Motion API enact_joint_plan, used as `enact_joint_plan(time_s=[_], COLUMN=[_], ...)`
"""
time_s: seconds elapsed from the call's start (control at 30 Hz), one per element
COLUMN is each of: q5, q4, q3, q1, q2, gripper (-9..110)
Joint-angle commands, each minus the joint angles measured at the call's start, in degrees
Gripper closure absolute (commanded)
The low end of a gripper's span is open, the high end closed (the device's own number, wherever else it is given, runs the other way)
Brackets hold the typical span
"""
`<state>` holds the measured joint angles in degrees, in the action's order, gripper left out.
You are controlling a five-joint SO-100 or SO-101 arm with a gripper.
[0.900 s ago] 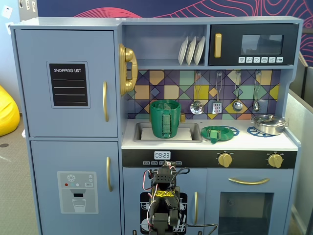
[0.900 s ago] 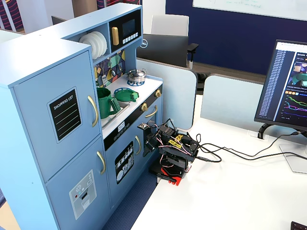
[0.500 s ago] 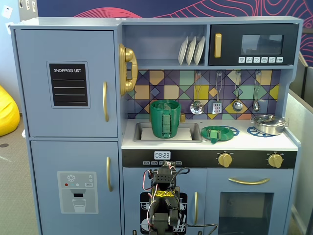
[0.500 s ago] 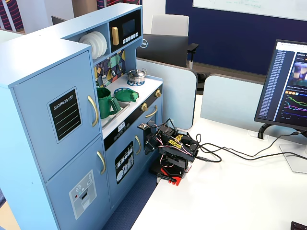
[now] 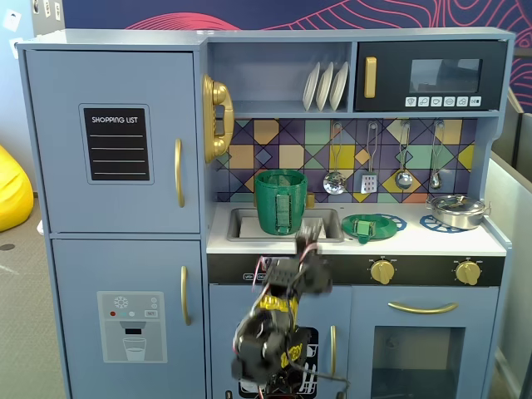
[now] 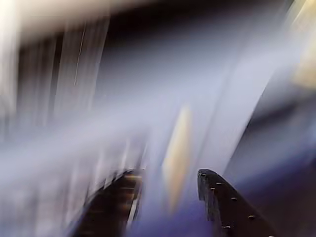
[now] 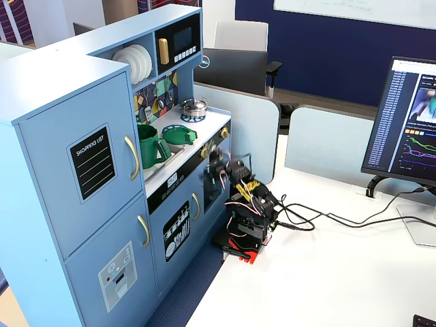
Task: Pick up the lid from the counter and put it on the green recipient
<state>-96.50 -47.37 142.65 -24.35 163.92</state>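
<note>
The dark-green lid point(image 5: 368, 226) with its lighter handle lies on a blue burner ring on the counter, right of the sink; it also shows in the other fixed view point(image 7: 180, 135). The tall green ribbed pot point(image 5: 280, 202) stands in the sink, uncovered point(image 7: 151, 144). My gripper point(image 5: 309, 238) is blurred, raised in front of the counter's front edge, between pot and lid and below both point(image 7: 219, 163). The wrist view is motion-blurred. It shows my gripper point(image 6: 168, 174) with two dark fingers apart and nothing between them; neither lid nor pot is recognisable there.
A shiny steel pot point(image 5: 455, 210) sits on the right burner ring. Utensils hang on the tiled back wall point(image 5: 370, 179). The arm's base point(image 7: 245, 228) stands on the white desk in front of the door under the sink. Cables point(image 7: 320, 218) run to a monitor point(image 7: 409, 122).
</note>
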Motion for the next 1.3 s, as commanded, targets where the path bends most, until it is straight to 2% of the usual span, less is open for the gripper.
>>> enact_joint_plan(time_s=[0.0, 0.07, 0.13, 0.53, 0.83, 1.07, 1.27], q5=[1.1, 2.2, 1.8, 2.5, 2.0, 2.0, 2.1], q4=[14.9, 23.1, 28.4, 47.2, 49.7, 49.9, 50.1], q3=[-13.0, -12.7, -11.9, -14.9, -28.5, -31.5, -33.1], q1=[-6.9, -8.7, -9.8, -11.2, -9.8, -9.1, -7.8], q2=[-8.5, -10.4, -12.4, -31.3, -46.8, -51.6, -54.3], gripper=[70, 62, 61, 60, 62, 64, 71])
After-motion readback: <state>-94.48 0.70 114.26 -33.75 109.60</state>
